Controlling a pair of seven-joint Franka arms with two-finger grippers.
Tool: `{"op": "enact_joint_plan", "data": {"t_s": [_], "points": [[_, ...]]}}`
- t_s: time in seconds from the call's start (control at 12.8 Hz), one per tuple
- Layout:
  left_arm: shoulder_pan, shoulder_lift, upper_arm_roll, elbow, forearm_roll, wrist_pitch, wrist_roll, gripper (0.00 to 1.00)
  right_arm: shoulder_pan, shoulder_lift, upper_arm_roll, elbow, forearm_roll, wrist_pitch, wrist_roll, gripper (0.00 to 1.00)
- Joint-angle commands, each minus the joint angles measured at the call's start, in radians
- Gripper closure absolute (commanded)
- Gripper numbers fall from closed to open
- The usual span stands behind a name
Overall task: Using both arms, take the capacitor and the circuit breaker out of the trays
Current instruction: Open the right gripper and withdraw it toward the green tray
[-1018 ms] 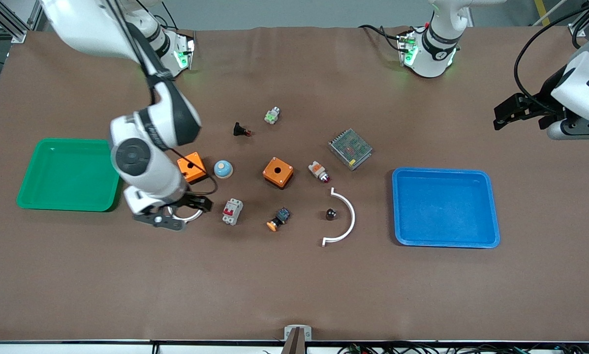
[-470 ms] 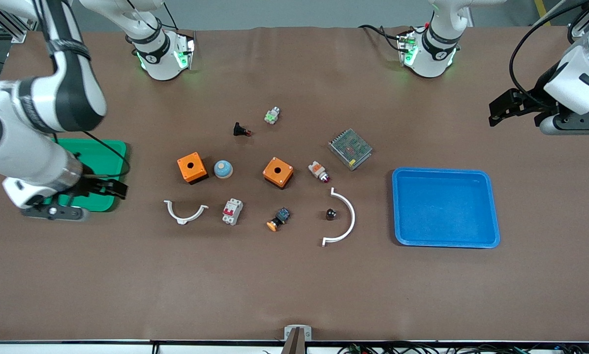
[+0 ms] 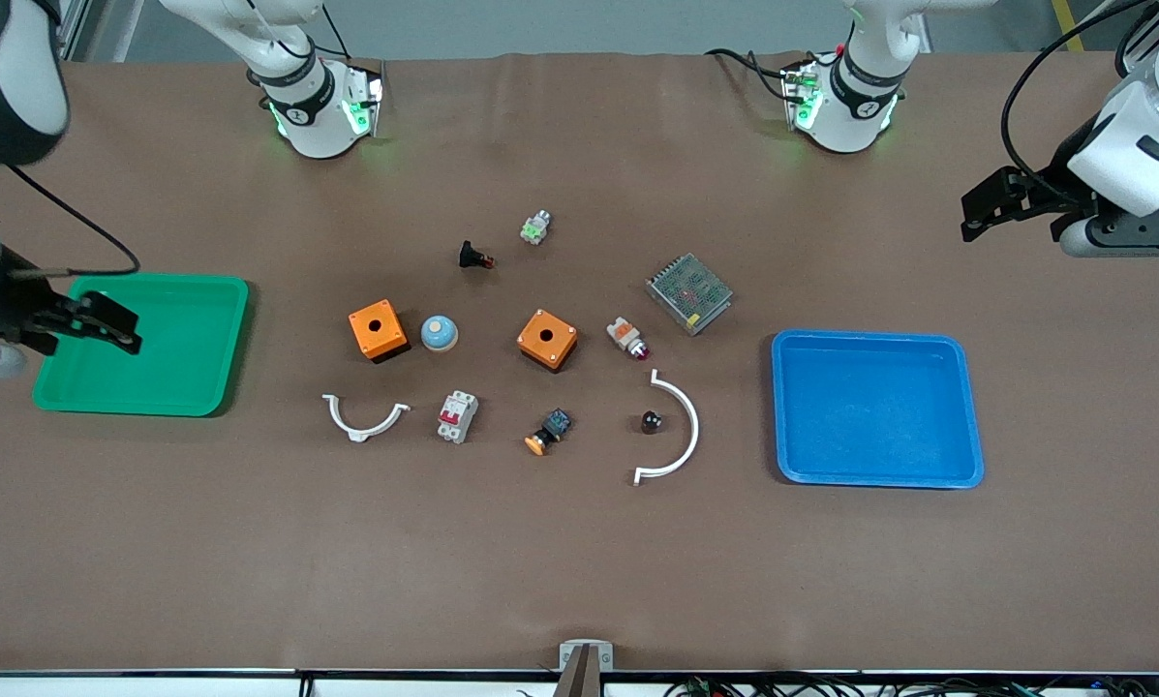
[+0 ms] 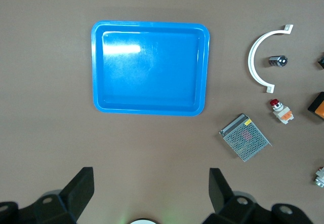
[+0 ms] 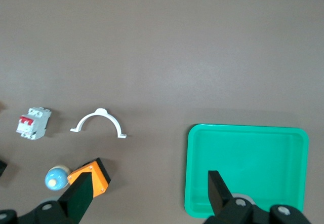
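The capacitor (image 3: 651, 421), a tiny black cylinder, lies on the table inside the curve of a white arc (image 3: 684, 426); it also shows in the left wrist view (image 4: 278, 61). The breaker (image 3: 457, 417), a white block with red levers, lies beside a small white clip (image 3: 364, 418) and shows in the right wrist view (image 5: 33, 123). My right gripper (image 3: 119, 327) is open and empty over the green tray (image 3: 201, 387). My left gripper (image 3: 976, 213) is open and empty over bare table at the left arm's end, away from the blue tray (image 3: 874, 407).
Two orange boxes (image 3: 378, 329) (image 3: 546, 339), a blue dome (image 3: 439, 332), a metal mesh unit (image 3: 689, 292), a white-and-orange part with a red tip (image 3: 627, 338), an orange-capped button (image 3: 546, 432), a black red-tipped part (image 3: 473, 256) and a green-white part (image 3: 534, 227) lie mid-table.
My right arm has swung away from the white clip and breaker to over the green tray, holding nothing. My left gripper has shifted slightly. The parts on the table have not moved.
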Motion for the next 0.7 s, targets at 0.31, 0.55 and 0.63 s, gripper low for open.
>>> {"op": "enact_joint_plan", "data": {"t_s": [0.31,0.55,0.63], "points": [[0.003,-0.014,0.001,-0.006,-0.009,0.0,0.02,0.0,0.039,-0.011,0.01,0.025,0.017,-0.089,-0.059,0.0],[0.001,-0.016,0.0,-0.004,-0.005,0.0,0.022,0.0,0.049,-0.018,0.01,0.025,0.019,-0.087,-0.057,0.0],[0.001,-0.016,0.001,-0.003,-0.001,-0.001,0.022,0.0,0.049,-0.024,0.01,0.027,0.025,-0.09,-0.057,0.0]]}}
